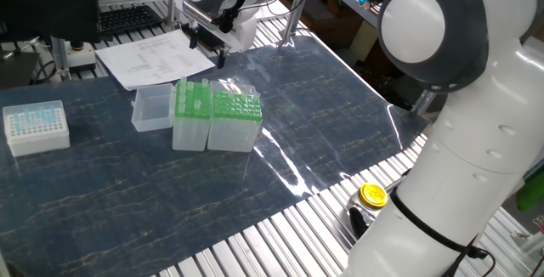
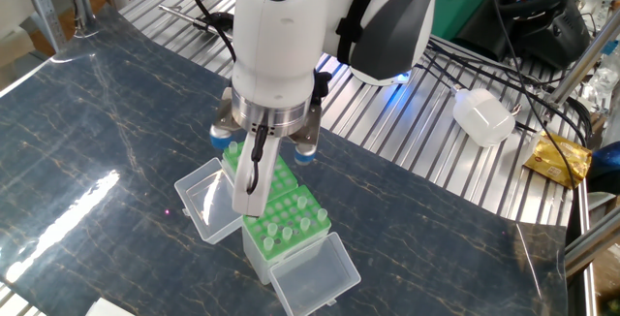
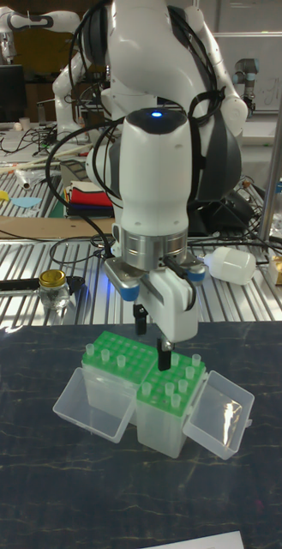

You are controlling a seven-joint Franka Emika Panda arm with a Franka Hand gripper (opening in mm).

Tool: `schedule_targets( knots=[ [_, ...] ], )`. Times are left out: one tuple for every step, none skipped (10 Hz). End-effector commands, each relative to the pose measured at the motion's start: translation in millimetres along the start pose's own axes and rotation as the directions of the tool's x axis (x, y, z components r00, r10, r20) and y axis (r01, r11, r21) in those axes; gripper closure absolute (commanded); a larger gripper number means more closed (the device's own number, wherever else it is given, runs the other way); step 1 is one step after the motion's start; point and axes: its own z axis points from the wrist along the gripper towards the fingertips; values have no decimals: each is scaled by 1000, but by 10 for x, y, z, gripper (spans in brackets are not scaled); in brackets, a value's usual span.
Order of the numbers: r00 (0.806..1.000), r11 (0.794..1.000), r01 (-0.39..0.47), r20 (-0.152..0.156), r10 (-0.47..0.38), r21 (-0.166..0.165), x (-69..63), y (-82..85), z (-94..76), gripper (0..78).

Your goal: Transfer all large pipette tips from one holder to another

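- Green rack tops mark both boxes: the narrower, taller holder (image 1: 190, 114) and the wider holder (image 1: 235, 120) stand touching, side by side. They sit toward the far edge of the dark marbled surface (image 1: 323, 115), so a carry between them needs only a short sideways shift.
- The large pipette tips (image 3: 183, 386) stand upright in the grid holes, with only their whitish collars showing above the green. In the tall fixed view, collars show on both tops.
- The claw (image 1: 214, 49) hangs straight down over the seam between the two boxes, its fingers (image 3: 164, 353) well above the collars. That vertical pose suits holes that only accept a straight lift or drop.
- I see no tip hanging below the claw in the one fixed view. In the other fixed view a white finger covers the gap, so I cannot tell whether the claw is released or clenched.
- A clear tray (image 1: 153, 107) lies against the taller holder on the side toward the left edge, and a clear flap (image 3: 218, 413) hangs off the other box. Both sit low, so they probably only matter if the claw sweeps sideways at rack height.
- The white box (image 1: 35, 127) near the left edge is well apart, as are the papers (image 1: 153, 56) at the far edge.
- The near and right parts of the surface are bare, which leaves wide room to withdraw upward and away.
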Motion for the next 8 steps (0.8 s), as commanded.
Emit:
schedule_targets(
  knots=[
    [1000, 1000, 5, -4, -5, 2, 1, 14, -15, 2],
    [1000, 1000, 5, -4, -5, 2, 1, 14, -15, 2],
    [1000, 999, 5, 0, -5, 35, 4, -44, 21, 2],
    [1000, 999, 9, -1, -9, 34, -21, -91, 47, 2],
    [1000, 999, 13, -1, -13, 34, -43, -124, 59, 2],
    [1000, 999, 14, -3, -13, 33, -65, -161, 79, 2],
    [1000, 999, 11, -2, -11, 34, -80, -193, 101, 2],
    [1000, 999, 9, -1, -9, 35, -90, -229, 125, 2]
  ],
)
